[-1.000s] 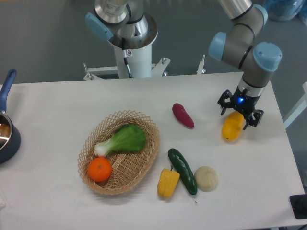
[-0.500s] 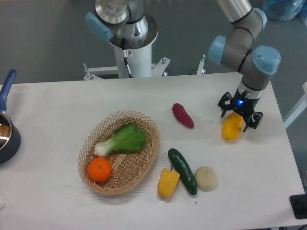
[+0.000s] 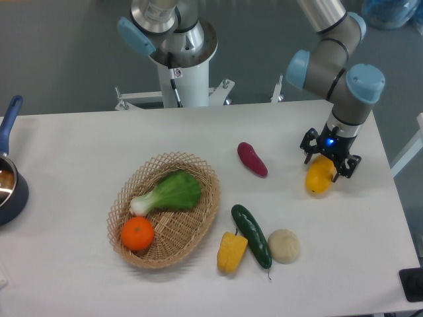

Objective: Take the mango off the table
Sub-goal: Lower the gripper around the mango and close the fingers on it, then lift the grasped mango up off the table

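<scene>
Basket (image 3: 198, 228) holds orange (image 3: 137, 233) (plus bok choy (image 3: 170, 192)).

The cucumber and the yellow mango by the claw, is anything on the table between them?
No. In the camera view, the white table is bare between the cucumber and the mango. The round beige thing sits lower, just off that line.

The worktop (image 3: 79, 152) is white, smooth and matt. The mango (image 3: 320, 176) has a smooth, glossy yellow-orange skin. The basket (image 3: 198, 218) is woven wicker, rough and tan. The cucumber (image 3: 251, 236) looks dark green and shiny, the sweet potato (image 3: 252, 159) dull purple. The arm (image 3: 330, 46) shows brushed grey metal with pale blue plastic caps. The pincer (image 3: 329, 157) is black and matt.
</scene>
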Motion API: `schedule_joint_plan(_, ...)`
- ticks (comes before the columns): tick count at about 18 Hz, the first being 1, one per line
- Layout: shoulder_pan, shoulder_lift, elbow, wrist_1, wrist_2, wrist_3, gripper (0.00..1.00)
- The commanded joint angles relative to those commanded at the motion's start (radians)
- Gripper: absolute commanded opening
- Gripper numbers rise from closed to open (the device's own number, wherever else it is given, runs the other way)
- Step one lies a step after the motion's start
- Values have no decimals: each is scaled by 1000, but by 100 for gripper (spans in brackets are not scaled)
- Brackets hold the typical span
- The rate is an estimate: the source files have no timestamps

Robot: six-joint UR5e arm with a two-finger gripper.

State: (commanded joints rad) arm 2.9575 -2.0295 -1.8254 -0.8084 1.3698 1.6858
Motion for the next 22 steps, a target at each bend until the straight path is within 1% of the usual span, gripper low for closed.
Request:
schedule_joint_plan(3, 0, 3, 0, 0, 0, -2, 49)
schedule_joint_plan(4, 0, 3, 0, 0, 0, -2, 48)
schedule_joint_plan(6, -2, 6, 6, 0, -2, -2, 45)
schedule_joint_plan(9, -3, 17, 20, 0, -12, -2, 44)
schedule_joint_plan(11, -14, 49, 28, 2, -44, -5, 44)
schedule_joint_plan(12, -17, 64, 35, 0, -78, -20, 44)
schedule_joint_plan(15, -31, 97, 81, 0, -214, -153, 44)
schedule_joint_plan(19, -83, 130, 193, 0, -276, -360, 44)
schedule_joint_plan(22, -124, 136, 265, 0, -350, -545, 44)
